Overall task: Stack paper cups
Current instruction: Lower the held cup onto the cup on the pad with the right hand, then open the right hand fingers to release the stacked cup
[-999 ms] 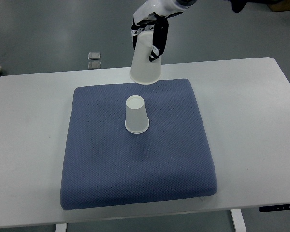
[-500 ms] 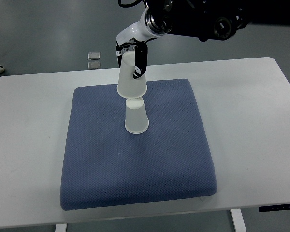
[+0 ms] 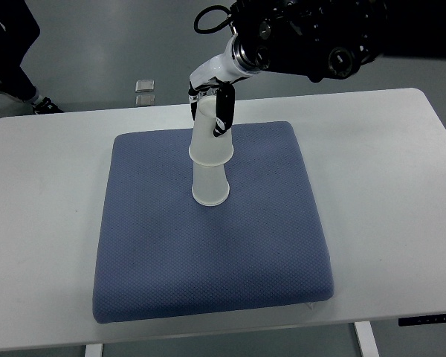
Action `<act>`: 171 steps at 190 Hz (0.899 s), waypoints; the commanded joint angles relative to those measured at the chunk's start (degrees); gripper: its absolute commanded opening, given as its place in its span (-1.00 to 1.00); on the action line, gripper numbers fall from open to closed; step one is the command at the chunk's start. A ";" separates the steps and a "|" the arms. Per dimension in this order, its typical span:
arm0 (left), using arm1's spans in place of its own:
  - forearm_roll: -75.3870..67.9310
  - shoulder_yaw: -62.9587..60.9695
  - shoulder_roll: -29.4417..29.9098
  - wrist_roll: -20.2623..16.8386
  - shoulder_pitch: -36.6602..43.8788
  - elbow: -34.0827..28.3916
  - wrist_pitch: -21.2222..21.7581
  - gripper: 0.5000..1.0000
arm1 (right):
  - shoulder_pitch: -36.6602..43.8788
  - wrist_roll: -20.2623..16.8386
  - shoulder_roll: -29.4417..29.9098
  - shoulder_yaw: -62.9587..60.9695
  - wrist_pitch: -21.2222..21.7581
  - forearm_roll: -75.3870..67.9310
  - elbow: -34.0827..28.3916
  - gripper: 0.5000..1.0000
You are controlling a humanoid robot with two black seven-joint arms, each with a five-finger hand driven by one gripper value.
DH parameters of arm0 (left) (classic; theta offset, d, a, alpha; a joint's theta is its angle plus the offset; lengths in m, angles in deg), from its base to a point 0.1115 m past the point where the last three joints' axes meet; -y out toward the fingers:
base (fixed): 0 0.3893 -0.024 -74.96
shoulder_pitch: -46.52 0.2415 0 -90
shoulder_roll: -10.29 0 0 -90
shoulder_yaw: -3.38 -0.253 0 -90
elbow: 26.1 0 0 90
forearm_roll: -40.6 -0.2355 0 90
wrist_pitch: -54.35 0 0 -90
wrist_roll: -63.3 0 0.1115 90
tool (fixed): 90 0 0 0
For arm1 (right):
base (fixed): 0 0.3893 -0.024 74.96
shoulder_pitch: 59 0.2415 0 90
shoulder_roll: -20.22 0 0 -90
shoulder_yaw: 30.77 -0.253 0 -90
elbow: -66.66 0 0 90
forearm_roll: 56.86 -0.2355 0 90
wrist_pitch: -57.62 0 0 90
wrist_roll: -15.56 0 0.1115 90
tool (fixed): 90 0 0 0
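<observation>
A white paper cup [image 3: 210, 186] stands upside down on the blue mat [image 3: 208, 253] near the mat's middle. My right hand [image 3: 210, 108] comes in from the top right and is shut on a second upside-down white paper cup [image 3: 209, 140]. That cup is just above the standing cup, hiding its top from view. The black fingers [image 3: 224, 113] wrap the held cup's upper part. The left arm does not show.
The mat lies on a white table [image 3: 386, 193]. A person's legs and shoe [image 3: 18, 52] stand on the floor at the top left. A small metal object [image 3: 144, 91] lies on the floor behind the table.
My right hand has lowered the held cup from above the standing cup down toward its top. A person's legs have come into view at the top left.
</observation>
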 commanded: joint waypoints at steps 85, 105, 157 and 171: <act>0.03 0.00 0.00 0.02 0.05 -0.26 0.00 1.00 | -2.05 0.09 0.00 -0.53 -0.82 -0.24 1.35 -0.03; 0.03 0.00 0.00 0.02 0.05 -0.26 0.00 1.00 | -2.40 0.09 0.00 -0.53 -1.17 -0.24 1.43 -0.01; 0.03 0.00 0.00 0.02 0.05 -0.26 0.00 1.00 | -3.46 0.18 0.00 -0.53 -1.52 -0.42 1.43 0.09; 0.03 0.00 0.00 0.02 0.05 -0.26 0.00 1.00 | -3.55 0.18 0.00 -0.53 -1.70 -0.42 1.43 0.11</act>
